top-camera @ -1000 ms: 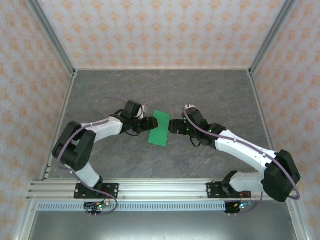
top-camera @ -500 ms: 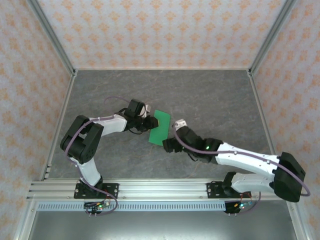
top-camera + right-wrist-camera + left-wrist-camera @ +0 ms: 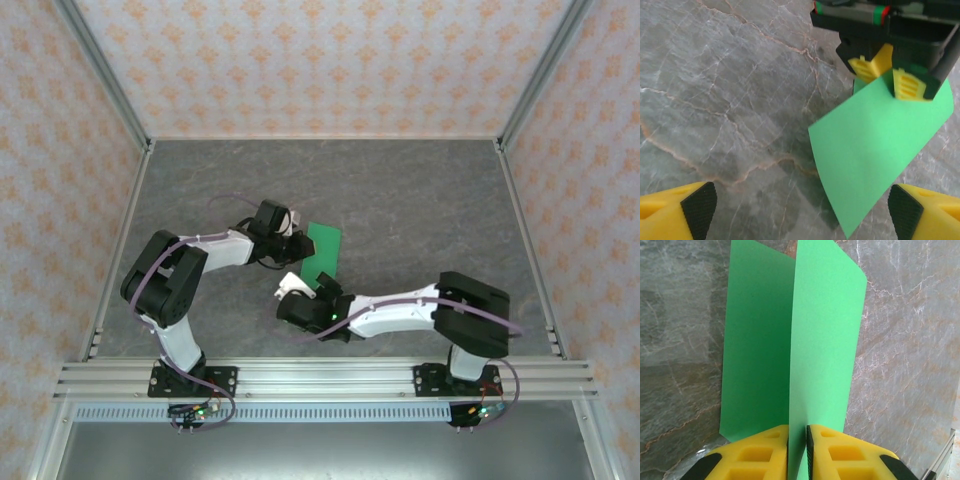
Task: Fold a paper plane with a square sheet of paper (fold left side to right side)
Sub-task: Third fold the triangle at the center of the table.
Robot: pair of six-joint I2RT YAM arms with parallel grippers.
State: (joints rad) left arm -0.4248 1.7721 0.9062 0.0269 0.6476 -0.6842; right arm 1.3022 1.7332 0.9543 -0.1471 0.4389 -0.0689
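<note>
Green square sheet of paper [image 3: 825,340] is lying half-folded on the marble table [image 3: 420,200]. The left gripper [image 3: 797,432] is pinching its raised flap, while the right gripper [image 3: 799,207], gaping wide, is facing its long axis end-on, just nearside.

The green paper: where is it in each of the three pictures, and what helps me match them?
Top external: the green paper sits mid-table, held at its edge by the left end effector.
Left wrist: centre, running up from the yellow fingers pinching it at the bottom.
Right wrist: lower right, slanted, over the grey table.
Shared landmark: those yellow fingers clamped on the paper's edge.
</note>
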